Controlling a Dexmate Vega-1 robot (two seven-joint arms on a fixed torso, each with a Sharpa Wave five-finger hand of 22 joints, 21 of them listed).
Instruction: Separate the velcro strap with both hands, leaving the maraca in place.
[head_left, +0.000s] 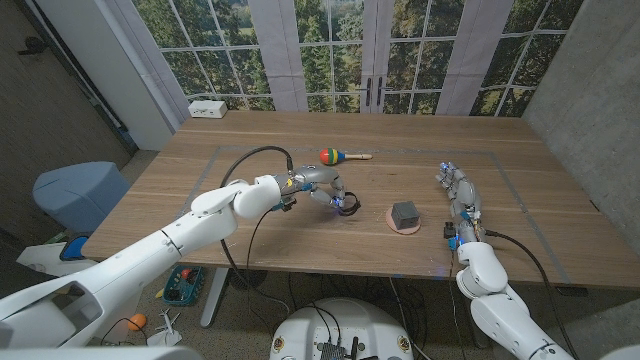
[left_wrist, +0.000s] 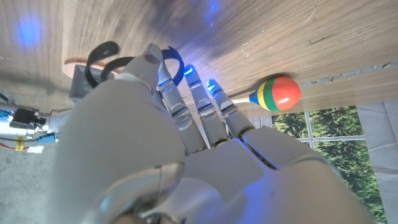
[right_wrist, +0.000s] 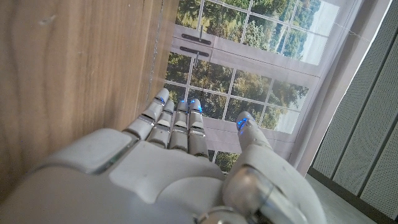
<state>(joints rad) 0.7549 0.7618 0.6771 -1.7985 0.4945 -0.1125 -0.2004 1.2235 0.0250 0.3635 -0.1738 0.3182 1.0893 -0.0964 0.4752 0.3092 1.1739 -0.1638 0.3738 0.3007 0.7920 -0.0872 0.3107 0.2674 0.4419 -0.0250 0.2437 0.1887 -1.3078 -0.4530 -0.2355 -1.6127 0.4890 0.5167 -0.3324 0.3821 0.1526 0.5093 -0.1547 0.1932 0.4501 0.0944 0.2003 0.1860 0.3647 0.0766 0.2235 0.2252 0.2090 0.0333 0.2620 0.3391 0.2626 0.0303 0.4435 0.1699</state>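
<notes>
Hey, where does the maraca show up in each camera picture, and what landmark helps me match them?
Head view: the maraca lies on the table beyond the left hand, near picture centre.
Left wrist view: the maraca is at the right, past the fingertips.
Right wrist view: not in it.
Shared landmark: the window behind the table, seen in all views.

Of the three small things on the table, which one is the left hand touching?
The black velcro strap: the left hand has its fingers on it. The striped maraca lies apart behind the hand, and the grey block sits apart on its pink disc.
</notes>
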